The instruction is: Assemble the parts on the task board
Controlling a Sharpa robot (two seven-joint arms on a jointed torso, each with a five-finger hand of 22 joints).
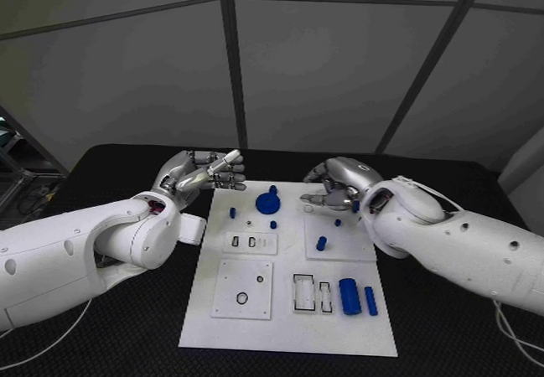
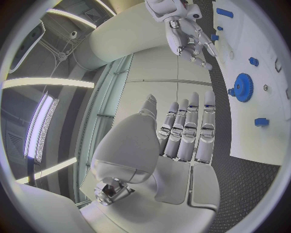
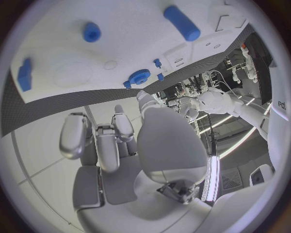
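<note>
The white task board point(image 1: 288, 323) lies in the middle of the black table. A blue gear point(image 1: 269, 203) stands near its far edge, with small blue pegs point(image 1: 322, 243) around it. A thick blue cylinder point(image 1: 349, 296) and a slimmer one point(image 1: 371, 300) lie at the near right. My left hand point(image 1: 206, 173) hovers by the board's far left corner, fingers straight and holding nothing point(image 2: 182, 141). My right hand point(image 1: 332, 187) hangs over the far right corner, fingers loosely bent and empty point(image 3: 115, 145). The gear point(image 2: 242, 87) and the right hand point(image 2: 188, 34) also appear in the left wrist view.
Raised white plates on the board carry slots point(image 1: 253, 241), a black ring point(image 1: 242, 298) and two rectangular frames point(image 1: 303, 292). Black table point(image 1: 459, 348) surrounds the board on both sides. Both white forearms reach in along the board's left and right edges.
</note>
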